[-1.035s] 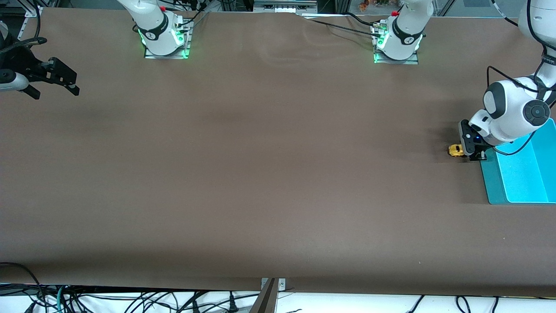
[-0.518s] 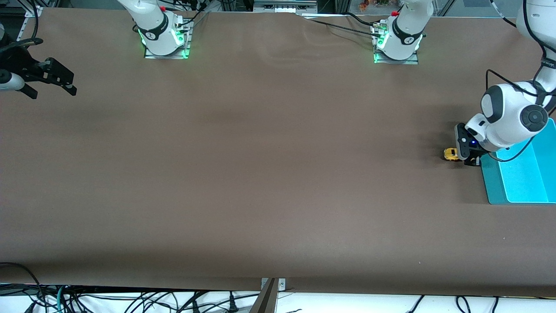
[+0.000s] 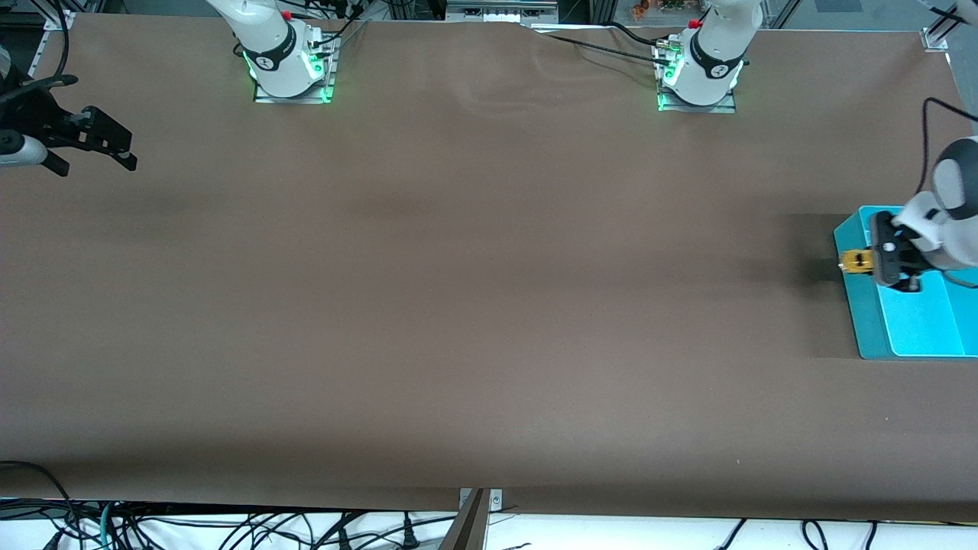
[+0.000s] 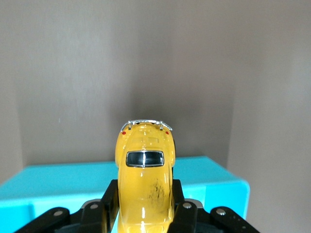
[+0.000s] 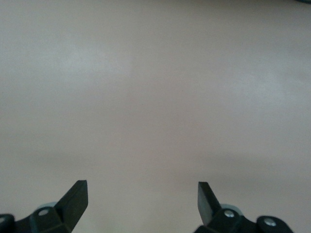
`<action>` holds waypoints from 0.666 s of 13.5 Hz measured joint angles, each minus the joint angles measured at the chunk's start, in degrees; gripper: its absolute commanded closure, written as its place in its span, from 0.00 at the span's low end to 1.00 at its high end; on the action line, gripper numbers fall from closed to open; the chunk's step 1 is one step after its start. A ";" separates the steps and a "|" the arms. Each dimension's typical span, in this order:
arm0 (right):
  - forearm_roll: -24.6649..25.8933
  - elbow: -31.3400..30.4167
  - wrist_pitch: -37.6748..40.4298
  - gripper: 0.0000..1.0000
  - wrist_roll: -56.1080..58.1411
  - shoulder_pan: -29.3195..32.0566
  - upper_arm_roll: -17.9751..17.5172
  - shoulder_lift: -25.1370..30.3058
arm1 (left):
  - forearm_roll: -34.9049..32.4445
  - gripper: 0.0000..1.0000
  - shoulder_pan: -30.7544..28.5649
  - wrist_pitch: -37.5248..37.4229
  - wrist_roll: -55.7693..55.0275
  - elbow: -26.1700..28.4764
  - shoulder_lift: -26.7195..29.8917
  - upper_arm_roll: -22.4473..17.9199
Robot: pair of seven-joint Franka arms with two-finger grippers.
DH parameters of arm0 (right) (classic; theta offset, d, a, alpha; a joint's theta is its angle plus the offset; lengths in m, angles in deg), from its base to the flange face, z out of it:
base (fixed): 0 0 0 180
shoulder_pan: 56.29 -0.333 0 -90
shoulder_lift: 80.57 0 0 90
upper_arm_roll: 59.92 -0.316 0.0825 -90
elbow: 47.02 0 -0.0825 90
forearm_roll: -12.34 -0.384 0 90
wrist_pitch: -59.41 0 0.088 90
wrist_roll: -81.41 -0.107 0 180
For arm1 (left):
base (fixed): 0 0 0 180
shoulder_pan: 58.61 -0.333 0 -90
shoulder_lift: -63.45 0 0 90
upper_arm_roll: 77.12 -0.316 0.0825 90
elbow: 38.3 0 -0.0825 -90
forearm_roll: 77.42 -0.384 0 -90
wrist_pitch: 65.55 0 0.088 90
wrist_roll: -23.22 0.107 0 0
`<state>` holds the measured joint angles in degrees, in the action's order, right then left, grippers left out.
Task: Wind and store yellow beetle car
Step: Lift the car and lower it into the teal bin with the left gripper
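Over the teal bin [image 3: 871,336], yellow beetle car [image 3: 856,261] clamped in left gripper [image 3: 879,261]

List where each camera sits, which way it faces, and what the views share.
Front view: high across the table, facing both arm bases; right gripper waits open over the right arm's end.
Left wrist view: on the left wrist, looking past the left gripper shut on the yellow beetle car, over the teal bin.
Right wrist view: looks down at the bare table.
Shared: car, bin.
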<state>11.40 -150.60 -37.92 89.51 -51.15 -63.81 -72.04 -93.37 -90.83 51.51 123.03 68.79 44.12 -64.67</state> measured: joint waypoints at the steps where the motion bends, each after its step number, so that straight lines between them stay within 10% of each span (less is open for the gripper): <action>1: 0.00 0.00 0.65 0.00 -0.04 -0.07 -0.17 -0.11 | 0.00 0.85 -1.86 -0.05 1.79 -0.55 -0.03 -0.11; 9: 1.17 0.06 2.49 0.00 -0.55 -1.61 -1.34 -0.17 | 0.00 0.75 -14.42 11.98 12.60 -1.52 -8.06 -0.44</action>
<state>12.57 -150.54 -35.43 88.97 -52.76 -65.15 -72.21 -93.37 -105.25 63.49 135.63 67.26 36.06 -65.11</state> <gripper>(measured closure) 0.000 0.542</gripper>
